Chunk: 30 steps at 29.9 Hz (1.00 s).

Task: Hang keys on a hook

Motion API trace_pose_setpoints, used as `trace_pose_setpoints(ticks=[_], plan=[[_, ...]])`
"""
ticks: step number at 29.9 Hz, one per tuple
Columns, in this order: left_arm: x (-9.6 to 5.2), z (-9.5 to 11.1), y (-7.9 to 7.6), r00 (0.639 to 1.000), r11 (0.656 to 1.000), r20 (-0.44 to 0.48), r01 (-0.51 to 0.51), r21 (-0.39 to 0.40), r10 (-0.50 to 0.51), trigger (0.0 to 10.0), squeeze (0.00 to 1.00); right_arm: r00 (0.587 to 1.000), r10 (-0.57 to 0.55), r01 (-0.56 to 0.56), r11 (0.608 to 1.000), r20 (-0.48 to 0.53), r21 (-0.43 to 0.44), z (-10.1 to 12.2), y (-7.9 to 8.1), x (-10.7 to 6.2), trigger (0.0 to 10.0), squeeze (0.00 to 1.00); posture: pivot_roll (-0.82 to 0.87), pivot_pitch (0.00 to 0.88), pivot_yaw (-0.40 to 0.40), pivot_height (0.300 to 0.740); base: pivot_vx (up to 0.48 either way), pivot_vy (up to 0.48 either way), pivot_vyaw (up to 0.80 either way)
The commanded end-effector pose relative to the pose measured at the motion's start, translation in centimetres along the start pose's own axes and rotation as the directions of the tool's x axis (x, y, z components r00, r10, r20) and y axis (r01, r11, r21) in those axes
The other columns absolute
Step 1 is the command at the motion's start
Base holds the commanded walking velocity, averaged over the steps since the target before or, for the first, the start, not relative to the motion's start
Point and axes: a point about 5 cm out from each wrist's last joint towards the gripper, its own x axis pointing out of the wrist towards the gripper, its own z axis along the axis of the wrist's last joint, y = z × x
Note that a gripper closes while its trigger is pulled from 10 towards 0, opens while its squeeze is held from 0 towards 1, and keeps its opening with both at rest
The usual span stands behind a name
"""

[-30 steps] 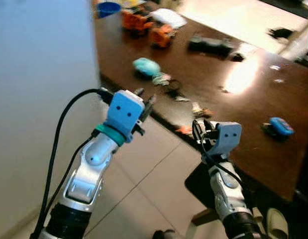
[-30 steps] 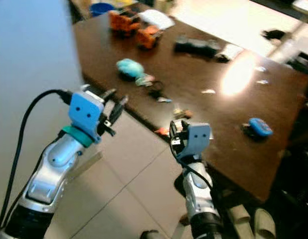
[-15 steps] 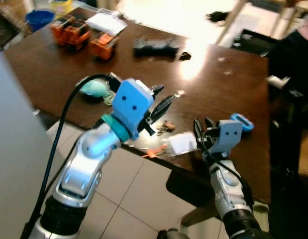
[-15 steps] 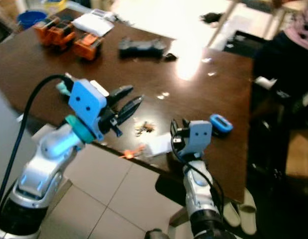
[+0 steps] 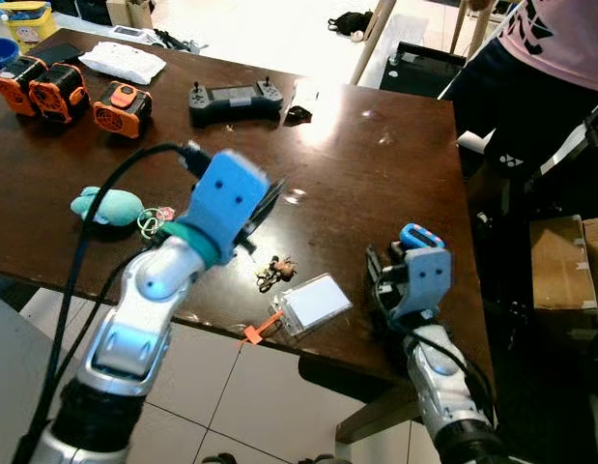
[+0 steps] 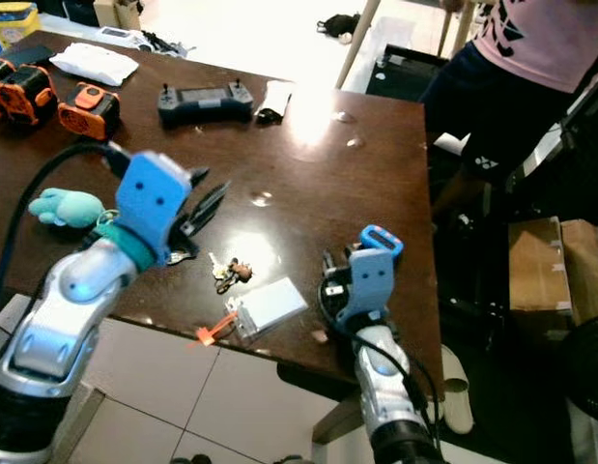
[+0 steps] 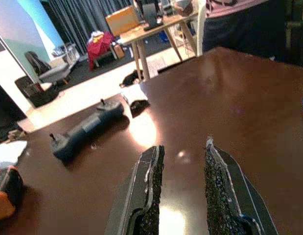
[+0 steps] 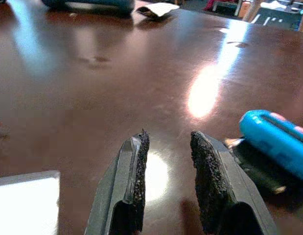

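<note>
Brown table [image 6: 356, 184] holds keys [image 6: 226, 273], apparently between both grippers.

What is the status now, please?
Left gripper open, above table. Right gripper open, empty, low over table. Keys on table, untouched. Card holder beside keys; no hook seen.

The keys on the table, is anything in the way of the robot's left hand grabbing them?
Nothing visible blocks them. The keys lie on bare table to the right of the left gripper, whose fingers are open. A white card holder lies beside them, not between.

The person [image 6: 530, 58] is cut off above the torso.
</note>
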Motion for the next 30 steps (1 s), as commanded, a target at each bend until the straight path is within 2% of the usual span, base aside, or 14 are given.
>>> trace_pose_setpoints(ticks=[1,2,6,7,9,10,15,16,17,18,20,23,29,30], plan=[[-0.8,-1.5,-1.2,0.997,0.998,-0.049,0.065,0.024,-0.064,10.0,0.00,0.998,0.020,-0.021,1.000,-0.051,-0.017,-1.3,0.3,-1.0,10.0,0.00,-0.09,0.081,0.002,0.740,0.000,0.000,0.00],[-1.5,-2.9,-1.9,0.993,0.996,-0.086,0.084,0.011,-0.083,10.0,0.00,0.997,0.035,-0.037,0.999,-0.072,-0.023,-1.8,0.6,-1.3,10.0,0.00,-0.09,0.083,0.002,0.740,0.000,0.000,0.00],[-2.1,-3.8,-2.3,0.990,0.996,-0.111,0.092,0.000,-0.092,10.0,0.00,0.995,0.044,-0.046,0.999,-0.085,-0.025,-2.2,0.9,-1.6,10.0,0.00,-0.09,0.084,0.003,0.740,0.000,0.000,0.00],[-3.1,-4.6,-3.1,0.980,0.988,-0.138,0.137,-0.068,-0.145,10.0,0.00,0.994,0.051,-0.054,0.998,-0.099,-0.023,-2.5,1.1,-1.9,10.0,0.00,-0.09,0.090,0.000,0.740,0.000,0.000,0.00],[-3.1,-4.6,-3.1,0.980,0.988,-0.138,0.137,-0.068,-0.145,10.0,0.00,0.994,0.051,-0.054,0.998,-0.099,-0.023,-2.5,1.1,-1.9,10.0,0.00,-0.09,0.090,0.000,0.740,0.000,0.000,0.00],[-4.0,-5.3,-3.9,0.965,0.974,-0.156,0.196,-0.111,-0.212,10.0,0.00,0.992,0.056,-0.059,0.998,-0.109,-0.022,-2.8,1.2,-2.1,10.0,0.00,-0.08,0.091,0.000,0.740,0.000,0.000,0.00],[-4.7,-6.1,-4.6,0.950,0.967,-0.188,0.231,-0.111,-0.249,10.0,0.00,0.991,0.057,-0.060,0.998,-0.117,-0.021,-3.0,1.3,-2.2,10.0,0.00,-0.08,0.094,-0.001,0.740,0.000,0.000,0.00],[-5.1,-7.3,-5.7,0.931,0.959,-0.230,0.269,-0.087,-0.282,10.0,0.00,0.991,0.058,-0.061,0.998,-0.124,-0.021,-3.1,1.2,-2.2,10.0,0.00,-0.08,0.098,-0.005,0.740,0.000,0.000,0.00],[-5.1,-7.3,-5.7,0.931,0.959,-0.230,0.269,-0.087,-0.282,10.0,0.00,0.991,0.058,-0.061,0.998,-0.124,-0.021,-3.1,1.2,-2.2,10.0,0.00,-0.08,0.098,-0.005,0.740,0.000,0.000,0.00],[-5.1,-8.4,-6.7,0.915,0.952,-0.265,0.298,-0.066,-0.304,10.0,0.00,0.990,0.058,-0.062,0.998,-0.127,-0.027,-3.1,1.2,-2.2,10.0,0.00,-0.09,0.103,-0.008,0.740,0.000,0.000,0.00],[-5.1,-8.4,-6.7,0.915,0.952,-0.265,0.298,-0.066,-0.304,10.0,0.00,0.990,0.058,-0.062,0.998,-0.127,-0.027,-3.1,1.2,-2.2,10.0,0.00,-0.09,0.103,-0.008,0.740,0.000,0.000,0.00],[-5.1,-9.5,-8.2,0.890,0.938,-0.301,0.342,-0.055,-0.342,10.0,0.00,0.990,0.056,-0.061,0.998,-0.130,-0.034,-3.2,1.0,-2.2,10.0,0.00,-0.09,0.108,-0.008,0.740,0.000,0.000,0.00],[-5.6,-10.1,-8.7,0.874,0.927,-0.317,0.370,-0.056,-0.368,10.0,0.00,0.990,0.050,-0.055,0.998,-0.131,-0.034,-3.3,0.9,-2.3,10.0,0.00,-0.10,0.111,-0.009,0.740,0.000,0.000,0.00],[-5.8,-10.4,-8.7,0.878,0.934,-0.327,0.353,-0.047,-0.349,7.9,0.00,0.990,0.047,-0.052,0.998,-0.131,-0.031,-3.3,0.9,-2.4,10.0,0.00,-0.10,0.112,-0.009,0.740,0.000,0.000,0.00]])
